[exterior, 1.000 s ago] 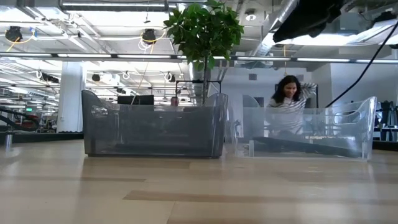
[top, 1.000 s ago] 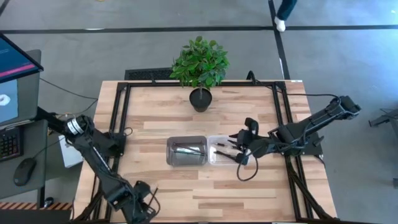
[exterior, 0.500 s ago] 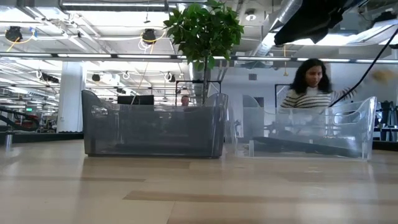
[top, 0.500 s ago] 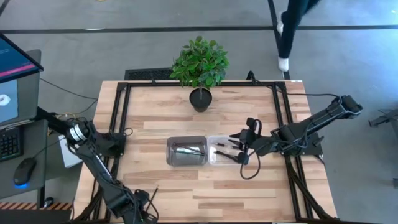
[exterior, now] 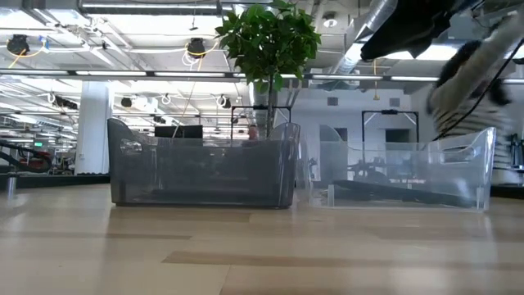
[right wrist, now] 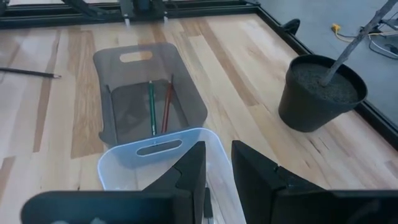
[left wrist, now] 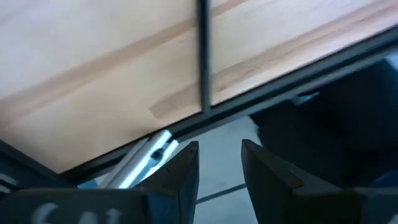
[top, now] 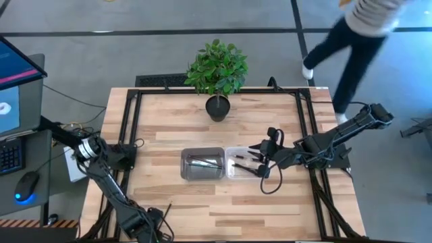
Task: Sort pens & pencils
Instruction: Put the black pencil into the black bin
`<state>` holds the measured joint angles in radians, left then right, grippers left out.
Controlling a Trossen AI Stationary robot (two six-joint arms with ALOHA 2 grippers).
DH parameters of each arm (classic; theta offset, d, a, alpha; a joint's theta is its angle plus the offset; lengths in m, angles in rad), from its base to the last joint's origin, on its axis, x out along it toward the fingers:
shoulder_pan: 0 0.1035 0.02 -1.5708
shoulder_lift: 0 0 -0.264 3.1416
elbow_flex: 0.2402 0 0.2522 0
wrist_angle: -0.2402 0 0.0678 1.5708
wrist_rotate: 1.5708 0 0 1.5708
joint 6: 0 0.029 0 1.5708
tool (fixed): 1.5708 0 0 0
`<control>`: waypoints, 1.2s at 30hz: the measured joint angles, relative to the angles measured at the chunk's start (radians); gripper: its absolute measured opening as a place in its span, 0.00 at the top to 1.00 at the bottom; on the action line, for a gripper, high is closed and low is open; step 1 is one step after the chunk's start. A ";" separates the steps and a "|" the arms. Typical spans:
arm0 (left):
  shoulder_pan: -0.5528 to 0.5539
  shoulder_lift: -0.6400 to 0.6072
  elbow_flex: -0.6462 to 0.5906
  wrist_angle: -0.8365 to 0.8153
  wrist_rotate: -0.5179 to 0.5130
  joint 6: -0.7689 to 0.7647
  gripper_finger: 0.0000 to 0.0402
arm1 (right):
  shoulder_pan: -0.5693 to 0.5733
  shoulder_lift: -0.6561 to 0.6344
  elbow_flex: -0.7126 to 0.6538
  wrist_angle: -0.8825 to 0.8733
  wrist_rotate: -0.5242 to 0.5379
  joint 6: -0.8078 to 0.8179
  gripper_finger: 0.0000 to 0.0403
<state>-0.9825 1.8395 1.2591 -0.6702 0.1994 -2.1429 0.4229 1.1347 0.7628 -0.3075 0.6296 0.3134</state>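
Observation:
Thin coloured pencils (right wrist: 151, 106) lie on the floor of the grey bin (top: 202, 164). Dark pens (top: 243, 164) lie in the clear bin (top: 233, 152) right beside it. In the low view they show as dark sticks (exterior: 393, 193) on that bin's floor. One more thin dark stick (left wrist: 203, 56) lies flat on the table by the near edge, also seen as a stick (right wrist: 28, 73) in the right wrist view. My right gripper (right wrist: 217, 168) hovers open above the clear bin's right end. My left gripper (left wrist: 219, 162) is open and empty, just off the table's near edge.
A potted plant (top: 217, 67) stands at the far middle of the table, its dark pot (right wrist: 320, 93) beyond the bins. A black frame rail runs along the table's edges. A person walks past beyond the far right corner. Bare wood lies left and near of the bins.
My right gripper has stayed still above the clear bin. My left arm has shifted slightly at the near edge. A person has walked across behind the table's far right side.

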 joint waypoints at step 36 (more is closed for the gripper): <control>-0.026 0.112 0.006 0.015 -0.005 -0.085 0.73 | -0.006 0.000 0.000 0.002 -0.002 0.027 0.75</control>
<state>-1.0084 1.9514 1.2652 -0.6557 0.1944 -2.2281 0.4164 1.1351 0.7631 -0.3054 0.6281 0.3404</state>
